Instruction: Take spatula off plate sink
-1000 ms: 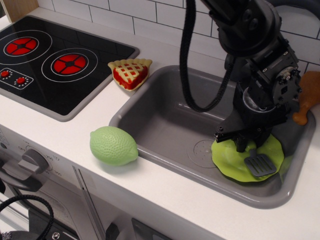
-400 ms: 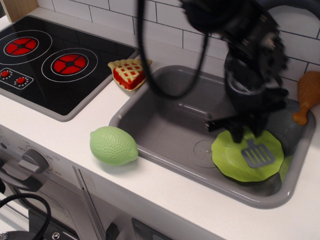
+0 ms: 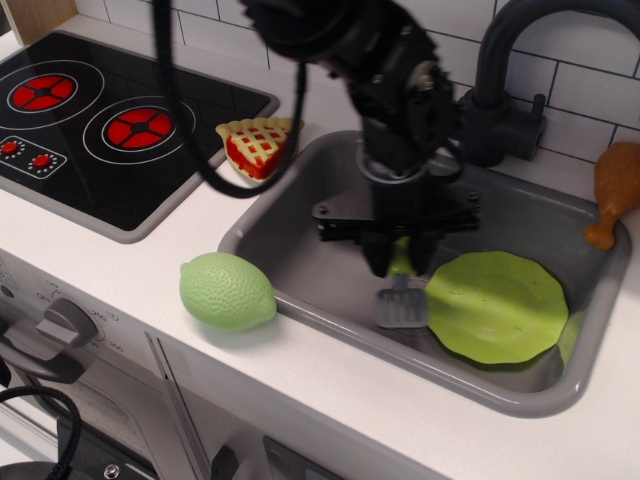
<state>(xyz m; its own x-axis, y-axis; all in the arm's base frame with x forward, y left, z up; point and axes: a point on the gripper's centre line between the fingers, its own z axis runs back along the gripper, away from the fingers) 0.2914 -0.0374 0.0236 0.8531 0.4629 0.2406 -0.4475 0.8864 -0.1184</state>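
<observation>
My gripper point(image 3: 400, 262) hangs over the middle of the grey sink point(image 3: 300, 225) and is shut on the green handle of the spatula point(image 3: 402, 298). The spatula hangs blade down, its grey slotted blade just left of the plate and over the sink floor; I cannot tell whether it touches the floor. The lime-green plate point(image 3: 497, 304) lies bare in the sink's right half, with nothing on it. The black faucet point(image 3: 505, 75) stands behind the sink.
A pale-green lime point(image 3: 226, 290) lies on the white counter at the sink's front left. A toy pie slice point(image 3: 259, 146) sits by the sink's back left corner. A brown toy drumstick point(image 3: 615, 190) rests on the right rim. A black hob point(image 3: 95, 125) fills the left.
The gripper has lifted the spatula off the plate and carried it left, from over the plate to the sink's middle. The plate is now bare and the faucet is uncovered.
</observation>
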